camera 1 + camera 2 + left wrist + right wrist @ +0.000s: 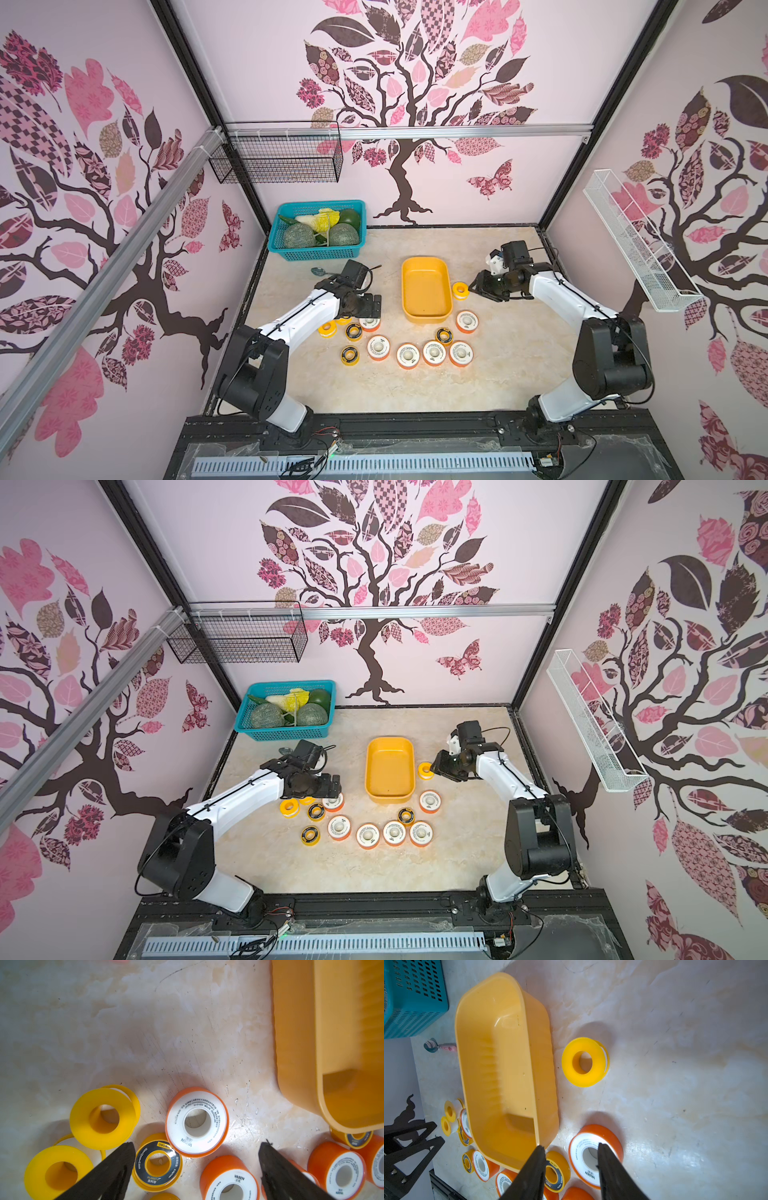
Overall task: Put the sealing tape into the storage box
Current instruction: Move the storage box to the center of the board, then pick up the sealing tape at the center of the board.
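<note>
My left pincer (196,1145): jaws at full spread, empty, above an orange-rimmed Vasen spool (197,1122). My right pincer (571,1146): jaws partly apart, empty, near a plain yellow spool (460,290) just beside the storage box (426,291). Box empty; all sealing tape (406,355) lies on the bench (498,374). Step, I judge: first pick. Next: descend, straddle, close, lift.

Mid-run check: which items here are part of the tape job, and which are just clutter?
Job:
orange-rimmed spools
plain yellow spools
black-faced spools
yellow storage box

Lying about:
teal basket of vegetables
spoon
black wire basket
white wire basket
</note>
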Tool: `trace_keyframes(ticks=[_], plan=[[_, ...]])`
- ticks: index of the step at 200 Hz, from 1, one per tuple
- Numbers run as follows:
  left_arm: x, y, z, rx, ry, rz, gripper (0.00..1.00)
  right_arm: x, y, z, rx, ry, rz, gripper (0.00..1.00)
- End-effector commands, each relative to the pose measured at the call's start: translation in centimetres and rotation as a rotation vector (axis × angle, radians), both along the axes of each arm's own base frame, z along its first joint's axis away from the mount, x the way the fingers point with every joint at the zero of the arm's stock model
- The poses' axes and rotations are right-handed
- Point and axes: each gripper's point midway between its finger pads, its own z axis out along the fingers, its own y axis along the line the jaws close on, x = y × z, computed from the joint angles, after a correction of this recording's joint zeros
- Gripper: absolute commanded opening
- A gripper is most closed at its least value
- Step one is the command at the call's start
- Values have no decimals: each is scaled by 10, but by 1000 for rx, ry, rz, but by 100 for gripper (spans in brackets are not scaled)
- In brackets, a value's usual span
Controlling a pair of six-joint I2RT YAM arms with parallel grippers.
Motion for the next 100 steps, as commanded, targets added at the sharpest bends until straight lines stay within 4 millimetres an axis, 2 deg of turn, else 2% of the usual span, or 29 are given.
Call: trace_keyframes(ticks=[1,27,52,100], plan=[[5,-7,-2,52,-18,-43,98,3,4,11,23,-45,10,46],[4,-11,-12,108,-3,-67,98,3,5,10,27,-41,11,46],[6,-6,-19,153,2,-43,98,3,6,9,31,-38,12,47],[6,-9,-36,151,31,-43,97,3,6,9,38,-36,13,47]])
